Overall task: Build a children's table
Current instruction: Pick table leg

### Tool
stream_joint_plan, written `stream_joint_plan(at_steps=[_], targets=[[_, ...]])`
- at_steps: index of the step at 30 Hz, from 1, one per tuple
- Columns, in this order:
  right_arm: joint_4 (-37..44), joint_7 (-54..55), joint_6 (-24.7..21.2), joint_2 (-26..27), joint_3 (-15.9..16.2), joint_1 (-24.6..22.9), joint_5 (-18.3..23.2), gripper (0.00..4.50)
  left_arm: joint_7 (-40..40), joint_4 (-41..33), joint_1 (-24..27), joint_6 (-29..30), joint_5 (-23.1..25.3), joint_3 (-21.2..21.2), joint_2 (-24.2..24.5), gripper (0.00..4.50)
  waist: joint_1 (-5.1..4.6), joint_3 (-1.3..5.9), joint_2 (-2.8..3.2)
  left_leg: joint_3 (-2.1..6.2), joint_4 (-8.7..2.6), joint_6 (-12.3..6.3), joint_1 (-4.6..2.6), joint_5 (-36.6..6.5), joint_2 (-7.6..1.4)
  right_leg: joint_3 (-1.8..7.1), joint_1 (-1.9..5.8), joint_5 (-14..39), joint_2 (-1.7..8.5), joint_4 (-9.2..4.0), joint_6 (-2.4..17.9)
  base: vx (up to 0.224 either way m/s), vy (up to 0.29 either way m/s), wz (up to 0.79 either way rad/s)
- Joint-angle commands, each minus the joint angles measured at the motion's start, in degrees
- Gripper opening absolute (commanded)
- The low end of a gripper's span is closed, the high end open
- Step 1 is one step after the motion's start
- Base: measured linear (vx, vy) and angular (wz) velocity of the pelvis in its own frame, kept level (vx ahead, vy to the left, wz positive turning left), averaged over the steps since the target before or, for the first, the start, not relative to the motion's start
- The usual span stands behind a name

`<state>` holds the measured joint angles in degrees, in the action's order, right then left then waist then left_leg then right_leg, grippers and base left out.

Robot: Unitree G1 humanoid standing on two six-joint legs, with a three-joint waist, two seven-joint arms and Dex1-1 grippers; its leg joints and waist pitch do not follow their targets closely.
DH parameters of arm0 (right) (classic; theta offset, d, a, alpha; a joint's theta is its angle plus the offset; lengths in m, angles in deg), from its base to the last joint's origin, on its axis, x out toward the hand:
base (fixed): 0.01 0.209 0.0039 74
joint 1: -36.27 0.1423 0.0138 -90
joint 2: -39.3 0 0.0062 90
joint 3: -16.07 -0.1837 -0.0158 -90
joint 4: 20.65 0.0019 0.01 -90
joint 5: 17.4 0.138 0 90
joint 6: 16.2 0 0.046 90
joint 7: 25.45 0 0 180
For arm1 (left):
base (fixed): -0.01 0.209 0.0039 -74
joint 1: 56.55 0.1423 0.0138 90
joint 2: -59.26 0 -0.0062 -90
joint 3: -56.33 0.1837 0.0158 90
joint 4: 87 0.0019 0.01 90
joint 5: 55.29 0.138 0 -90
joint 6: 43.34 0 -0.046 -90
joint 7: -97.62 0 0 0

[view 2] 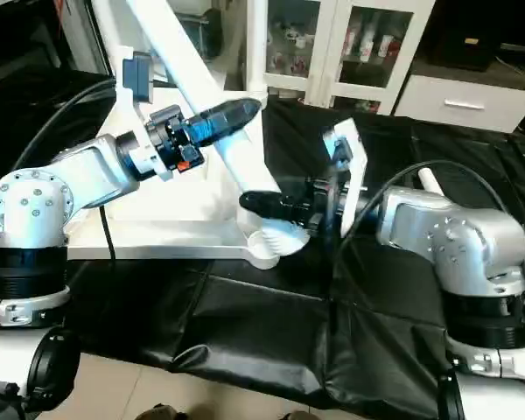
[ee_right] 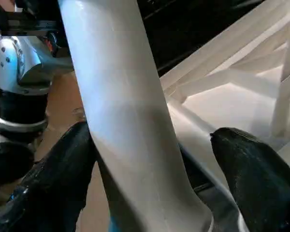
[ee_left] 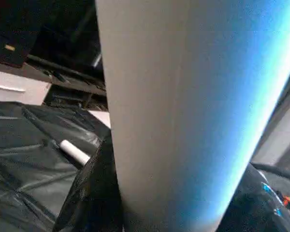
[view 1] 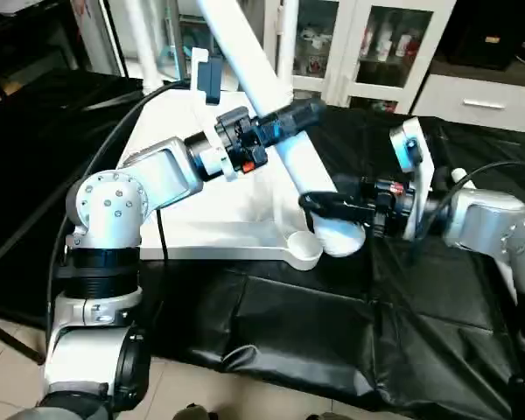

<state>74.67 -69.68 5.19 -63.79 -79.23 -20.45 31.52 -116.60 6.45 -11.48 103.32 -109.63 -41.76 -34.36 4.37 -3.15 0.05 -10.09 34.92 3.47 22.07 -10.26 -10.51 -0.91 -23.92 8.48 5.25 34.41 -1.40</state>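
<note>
Left jaws (view 1: 308,111) are clamped on the tilted white leg (view 1: 284,140) partway up its length. Right jaws (ee_right: 154,159) stand apart around the same leg near its thick lower end, one finger (ee_right: 63,169) against it, the other finger (ee_right: 253,169) clear of it. That lower end sits beside the round corner socket (view 1: 304,249) of the white table top (view 1: 210,214), which lies underside up on the black-covered counter (view 1: 271,332). Another leg (ee_left: 73,151) lies well apart on the counter.
</note>
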Motion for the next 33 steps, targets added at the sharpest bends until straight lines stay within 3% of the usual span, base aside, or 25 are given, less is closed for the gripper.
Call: stream_joint_plan(at_steps=[1, 2, 5, 10, 11, 12, 14, 19, 20, 26, 33], targets=[[-1.37, 1.01, -0.92, -1.67, -1.46, 1.13, -0.74, 4.02, -2.48, -1.89, -0.02, 1.44, -0.38, 1.24, 1.09, 1.84, 0.24, 4.22, -0.15, 0.09, -4.22, 2.08, -1.13, -11.13, -1.00, 0.58, 2.80, 14.20, 1.20, -3.43, 10.96, 0.000, 0.000, 0.00], [-1.33, 1.06, -1.05, -2.05, -0.96, 1.30, -0.78, 4.02, -3.00, -1.91, -0.10, 1.51, -0.03, 1.62, 1.43, 1.84, 0.35, 4.30, -0.41, 0.02, -4.20, 2.09, -1.13, -10.51, -0.99, 0.59, 2.87, 13.47, 1.15, -3.35, 10.91, 0.000, 0.000, 0.00], [-0.87, 0.80, -0.38, -2.67, 0.40, 1.74, -1.36, 4.02, -3.89, -2.08, -0.19, 1.36, 0.85, 2.68, 2.24, 1.84, 0.73, 4.29, -0.20, 0.00, -4.18, 2.22, -1.14, -9.72, -1.02, 0.62, 2.81, 12.63, 1.19, -3.21, 10.94, 0.000, 0.000, 0.00], [-0.68, -0.41, -1.12, -2.98, 1.97, 3.64, -1.06, 4.02, -6.35, -2.58, -0.53, -0.33, 4.67, 6.92, 4.54, 1.84, 0.82, 4.20, -0.52, 0.02, -4.26, 2.49, -1.07, -10.24, -1.05, 0.66, 2.79, 14.40, 1.31, -3.24, 10.11, 0.000, 0.000, 0.00], [-0.70, -0.72, -1.08, -3.06, 2.58, 4.08, -1.43, 4.02, -7.06, -2.79, -0.65, -0.75, 5.64, 8.09, 5.17, 1.84, 0.86, 4.18, -0.45, -0.03, -4.24, 2.56, -1.15, -10.57, -1.06, 0.70, 2.68, 15.17, 1.33, -3.33, 9.84, 0.000, 0.000, 0.00], [-0.64, -1.37, -0.84, -3.22, 3.62, 4.52, -1.92, 4.02, -7.53, -2.87, -0.89, -1.06, 6.48, 9.12, 5.63, 1.84, 0.80, 4.17, -0.91, -0.05, -4.27, 2.55, -1.09, -10.56, -1.08, 0.69, 2.71, 15.52, 1.31, -3.35, 9.64, 0.000, 0.000, 0.00], [0.20, -2.53, 0.79, -3.87, 6.36, 4.93, -3.84, 4.02, -8.70, -2.97, -1.29, -1.97, 8.15, 11.23, 6.62, 1.84, 0.91, 4.13, -0.73, 0.06, -4.34, 2.70, -1.05, -10.48, -1.18, 0.68, 2.62, 16.13, 1.36, -3.35, 9.04, 0.000, 0.000, 0.00], [1.19, -3.03, 2.15, -3.88, 8.15, 4.98, -4.68, 4.02, -9.16, -2.70, -1.73, -2.48, 8.68, 11.75, 6.61, 1.84, 0.86, 4.27, -0.72, -0.02, -4.19, 2.92, -0.97, -9.34, -1.10, 0.74, 2.73, 13.93, 1.39, -3.06, 9.70, 0.000, 0.000, 0.00], [1.73, -3.56, 3.02, -4.24, 9.46, 4.79, -5.22, 4.02, -9.44, -2.40, -2.10, -2.77, 8.99, 11.93, 6.50, 1.84, 0.80, 4.28, -1.06, -0.10, -4.16, 2.59, -0.90, -9.01, -1.07, 0.72, 2.81, 13.16, 1.32, -3.03, 10.21, 0.000, 0.000, 0.00], [3.22, -5.08, 5.83, -5.16, 14.07, 3.35, -8.45, 4.02, -11.36, -1.59, -2.92, -4.06, 10.30, 13.01, 6.37, 1.84, 0.84, 4.21, -0.78, -0.10, -4.13, 2.38, -0.99, -9.76, -1.11, 0.79, 2.78, 14.30, 1.40, -3.13, 10.23, 0.000, 0.000, 0.00], [4.08, -5.39, 7.53, -5.24, 16.13, 2.44, -10.07, 4.02, -12.57, -1.81, -3.00, -4.11, 10.66, 13.81, 6.59, 1.84, 0.84, 4.29, -0.73, -0.04, -4.06, 2.07, -0.96, -9.27, -1.11, 0.79, 2.86, 13.16, 1.39, -2.93, 10.83, 0.000, 0.000, 0.00]])
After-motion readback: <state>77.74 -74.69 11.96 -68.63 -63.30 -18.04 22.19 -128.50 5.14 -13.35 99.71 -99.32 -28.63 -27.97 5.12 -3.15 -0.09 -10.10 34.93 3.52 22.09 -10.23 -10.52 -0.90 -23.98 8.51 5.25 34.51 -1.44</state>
